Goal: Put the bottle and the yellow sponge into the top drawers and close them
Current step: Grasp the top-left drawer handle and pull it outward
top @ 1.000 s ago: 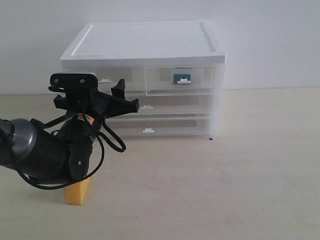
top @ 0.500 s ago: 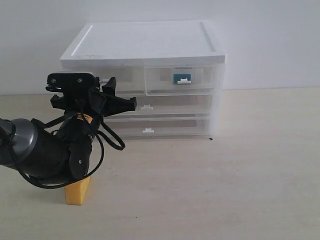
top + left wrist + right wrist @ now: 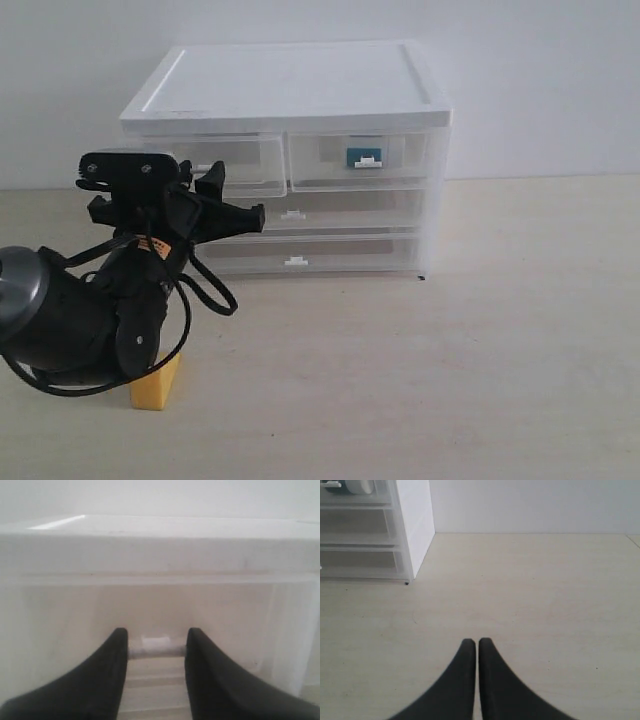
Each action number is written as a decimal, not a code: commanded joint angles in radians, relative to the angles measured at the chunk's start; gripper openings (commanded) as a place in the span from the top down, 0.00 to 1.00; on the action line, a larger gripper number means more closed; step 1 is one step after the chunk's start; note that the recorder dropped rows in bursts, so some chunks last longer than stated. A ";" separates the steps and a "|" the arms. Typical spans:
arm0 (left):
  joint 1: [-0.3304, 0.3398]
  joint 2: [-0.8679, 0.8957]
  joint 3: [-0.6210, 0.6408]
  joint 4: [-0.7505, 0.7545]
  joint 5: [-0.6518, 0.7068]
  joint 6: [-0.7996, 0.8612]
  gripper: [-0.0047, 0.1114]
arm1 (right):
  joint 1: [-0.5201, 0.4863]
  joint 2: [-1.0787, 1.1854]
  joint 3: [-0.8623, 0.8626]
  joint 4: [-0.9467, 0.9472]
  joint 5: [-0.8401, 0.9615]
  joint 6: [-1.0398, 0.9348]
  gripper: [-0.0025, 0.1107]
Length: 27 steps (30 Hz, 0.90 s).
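Observation:
My left gripper (image 3: 230, 195) is at the front of the top left drawer (image 3: 245, 165), which stands slid out a little from the white cabinet (image 3: 290, 85). In the left wrist view its fingers (image 3: 112, 680) are closed on the ends of the drawer's white clip handle (image 3: 156, 647). The teal bottle (image 3: 362, 156) sits inside the closed top right drawer (image 3: 400, 160); its white cap shows in the right wrist view (image 3: 357, 485). The yellow sponge (image 3: 157, 382) lies on the table, partly hidden under my left arm. My right gripper (image 3: 477, 642) is shut and empty above bare table.
Two full-width drawers (image 3: 330, 250) below are closed. The cabinet stands against a white wall. The beige table (image 3: 450, 350) stretches out in front and to the right of the cabinet. A black cable (image 3: 205, 290) loops under my left wrist.
My left gripper has drawn back to the left with the handle, and the top left drawer has slid out a little. The sponge and bottle have not moved.

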State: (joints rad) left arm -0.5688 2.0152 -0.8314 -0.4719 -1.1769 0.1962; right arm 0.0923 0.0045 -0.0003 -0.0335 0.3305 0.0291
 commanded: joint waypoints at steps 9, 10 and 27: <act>-0.069 -0.143 0.171 -0.037 -0.028 -0.047 0.92 | -0.002 -0.005 0.000 0.002 -0.009 -0.003 0.98; -0.089 -0.147 0.173 -0.042 -0.028 -0.047 0.92 | -0.002 -0.005 0.000 0.002 -0.009 -0.003 0.98; -0.361 -0.147 0.223 -0.376 -0.044 0.089 0.92 | -0.002 -0.005 0.000 0.002 -0.009 -0.003 0.98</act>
State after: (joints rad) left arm -0.8786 1.8780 -0.6268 -0.8435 -1.2329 0.2747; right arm 0.0923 0.0045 -0.0003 -0.0335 0.3305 0.0291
